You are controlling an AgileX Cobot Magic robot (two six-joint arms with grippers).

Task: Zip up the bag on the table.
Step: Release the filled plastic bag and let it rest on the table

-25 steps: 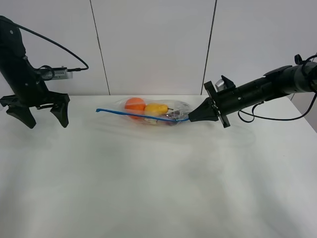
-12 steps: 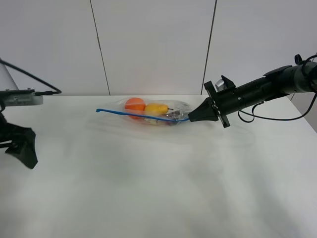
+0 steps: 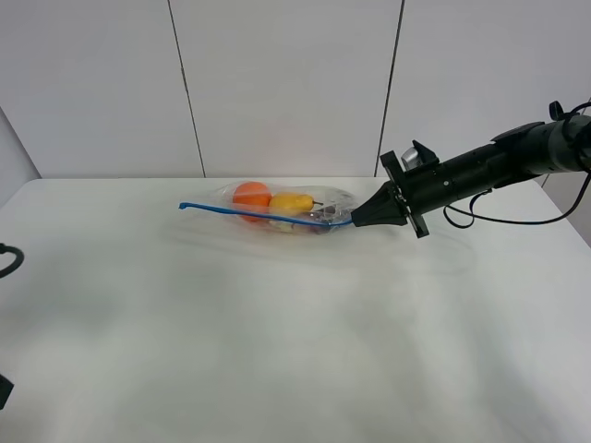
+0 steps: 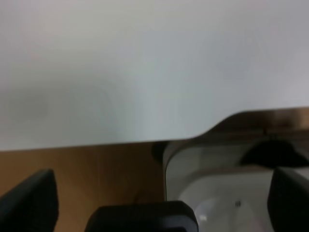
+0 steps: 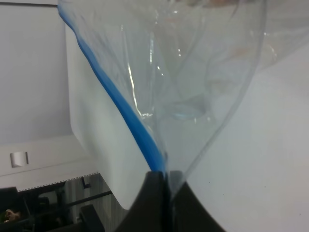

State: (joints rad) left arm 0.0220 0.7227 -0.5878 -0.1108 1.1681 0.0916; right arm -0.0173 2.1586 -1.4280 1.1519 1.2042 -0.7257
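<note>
The clear bag [image 3: 277, 208] lies at the back middle of the white table [image 3: 277, 351]. An orange [image 3: 251, 195] and a yellow pear [image 3: 292, 202] show through it; the eggplant is hard to make out. The blue zipper strip [image 3: 231, 211] runs along the bag's near edge. My right gripper [image 3: 355, 221] is shut on the strip's right end, and the right wrist view shows its fingers [image 5: 153, 203] pinching the strip [image 5: 120, 106]. My left gripper [image 4: 159, 191] is open, off the table's left edge, far from the bag.
The left wrist view shows the table's rounded corner [image 4: 212, 128], wooden floor [image 4: 96, 169] and a white object [image 4: 217, 193] below it. A bit of the left arm's cable [image 3: 7, 259] shows at the exterior view's left edge.
My left arm has swung left and down, off the table and almost out of the exterior view. The right gripper and the bag have not moved.
</note>
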